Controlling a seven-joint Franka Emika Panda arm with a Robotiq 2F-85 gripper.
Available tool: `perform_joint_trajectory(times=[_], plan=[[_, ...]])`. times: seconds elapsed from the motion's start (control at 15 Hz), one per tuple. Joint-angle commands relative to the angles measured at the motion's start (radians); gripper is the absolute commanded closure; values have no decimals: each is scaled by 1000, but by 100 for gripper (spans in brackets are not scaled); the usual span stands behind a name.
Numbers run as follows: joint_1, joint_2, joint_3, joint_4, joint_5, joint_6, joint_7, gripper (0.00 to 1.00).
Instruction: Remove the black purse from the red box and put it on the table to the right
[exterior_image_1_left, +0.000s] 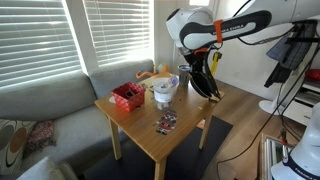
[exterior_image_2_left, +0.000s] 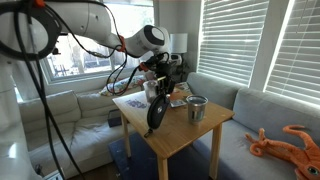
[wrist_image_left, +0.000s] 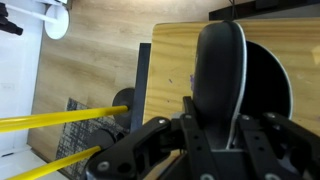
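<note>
The black purse (exterior_image_1_left: 206, 84) hangs from my gripper (exterior_image_1_left: 199, 68), which is shut on its top. It hangs just above the table's (exterior_image_1_left: 178, 135) edge, on the far side from the red box (exterior_image_1_left: 127, 96). The red box stands open-topped near the opposite corner, by the sofa. In both exterior views the purse (exterior_image_2_left: 154, 111) dangles below the gripper (exterior_image_2_left: 160, 80). In the wrist view the purse (wrist_image_left: 220, 60) fills the space between the jaws (wrist_image_left: 217, 122), with the table top (wrist_image_left: 172, 55) below it.
A white bowl-like container (exterior_image_1_left: 164, 90) stands mid-table between box and purse. A small patterned item (exterior_image_1_left: 165, 123) lies near the front edge. A grey sofa (exterior_image_1_left: 50, 110) borders the table. An orange toy (exterior_image_2_left: 285, 142) lies on the sofa. Black cables (wrist_image_left: 60, 122) cross the floor.
</note>
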Motion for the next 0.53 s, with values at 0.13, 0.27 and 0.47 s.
perform_joint_trajectory(times=[0.13, 0.27, 0.47], plan=[[17, 152, -11, 175, -46, -91, 11, 60], [20, 162, -20, 213, -63, -75, 51, 47], [21, 108, -21, 250, -38, -7, 122, 27]])
